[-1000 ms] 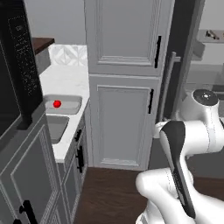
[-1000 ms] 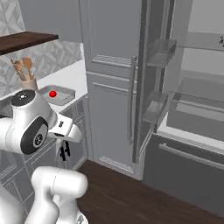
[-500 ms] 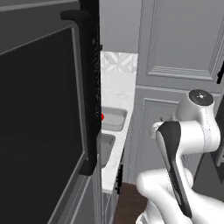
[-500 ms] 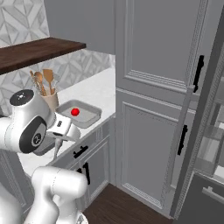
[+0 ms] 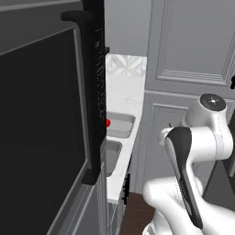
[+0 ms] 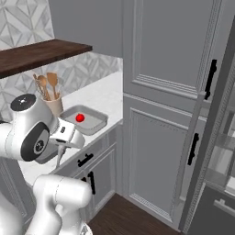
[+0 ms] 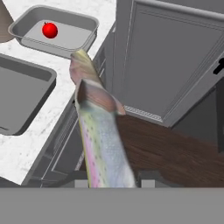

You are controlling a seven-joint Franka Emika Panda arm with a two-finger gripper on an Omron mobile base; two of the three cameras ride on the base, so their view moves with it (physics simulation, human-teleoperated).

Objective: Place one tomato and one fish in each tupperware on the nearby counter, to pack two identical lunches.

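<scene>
Your gripper (image 7: pixel 109 183) pinches the fish (image 7: pixel 98 135) (long axis pointing away from the jaws), its far end toward the tupperware (image 7: pixel 83 24) already holding a tomato (image 7: pixel 50 30)

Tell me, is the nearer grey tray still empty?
Empty as far as shown: the nearer tupperware shows bare grey floor; its near end is cut off.

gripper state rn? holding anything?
Gripper: shut on a fish, which sticks out from between the fingers.
</scene>
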